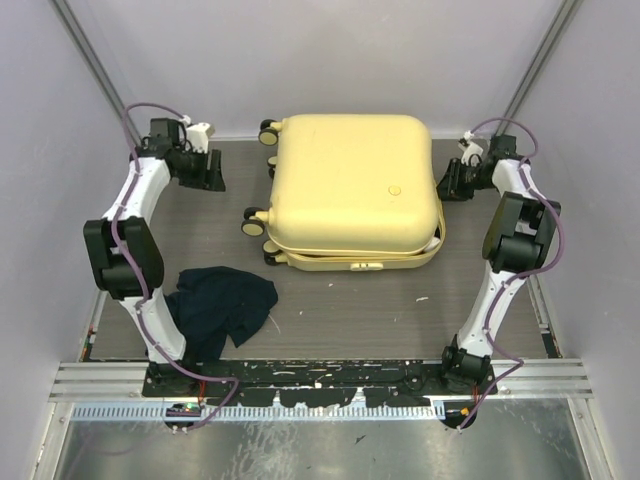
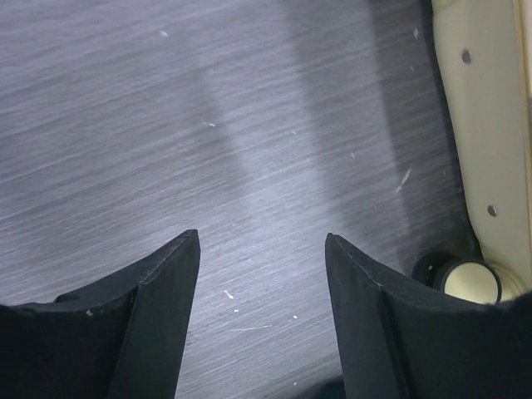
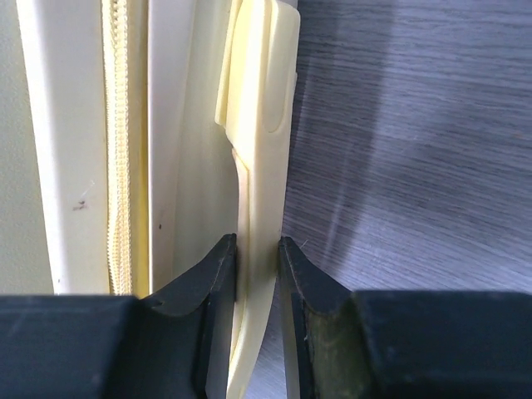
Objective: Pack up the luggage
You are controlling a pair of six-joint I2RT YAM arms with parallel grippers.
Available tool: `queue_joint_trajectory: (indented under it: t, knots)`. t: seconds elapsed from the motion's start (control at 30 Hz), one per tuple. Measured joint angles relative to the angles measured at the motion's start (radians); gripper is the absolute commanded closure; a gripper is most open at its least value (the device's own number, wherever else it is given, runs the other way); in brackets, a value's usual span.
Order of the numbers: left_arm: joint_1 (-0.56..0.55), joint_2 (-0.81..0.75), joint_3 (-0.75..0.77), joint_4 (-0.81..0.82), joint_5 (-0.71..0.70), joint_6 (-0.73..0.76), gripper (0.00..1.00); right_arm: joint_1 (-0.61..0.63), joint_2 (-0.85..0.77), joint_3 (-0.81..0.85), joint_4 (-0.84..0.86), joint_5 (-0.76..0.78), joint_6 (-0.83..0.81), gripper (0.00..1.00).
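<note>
Evidently right pincer [image 3: 258, 258] grips the luggage [image 1: 350, 185] handle [image 3: 264, 125].

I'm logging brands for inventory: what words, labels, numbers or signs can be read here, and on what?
No text can be read in any view.
A round badge on the luggage lid: too small to read.
The handle, close in the right wrist view: plain, no print.
The dark cloth: no label shows.

Desk [image 1: 350, 310]: dark grey wood-grain, small white flecks, pale glare band [image 2: 249, 166] ahead of left hand [image 2: 262, 241]. Plain pale-grey walls [image 1: 330, 50] beyond and outboard of it. Aluminium rail [image 1: 320, 375] far behind it.
</note>
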Motion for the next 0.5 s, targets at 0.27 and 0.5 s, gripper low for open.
queue_joint_trajectory:
  t: [0.27,0.5]
  knots:
    - [-0.159,-0.013,-0.125,-0.024,0.069,0.064,0.48,0.077,0.047,0.107,-0.001,0.101,-0.014,0.99]
    - [-0.249,-0.196,-0.340,-0.060,0.172,0.124,0.51,0.196,0.190,0.331,0.076,0.153,0.009,0.89]
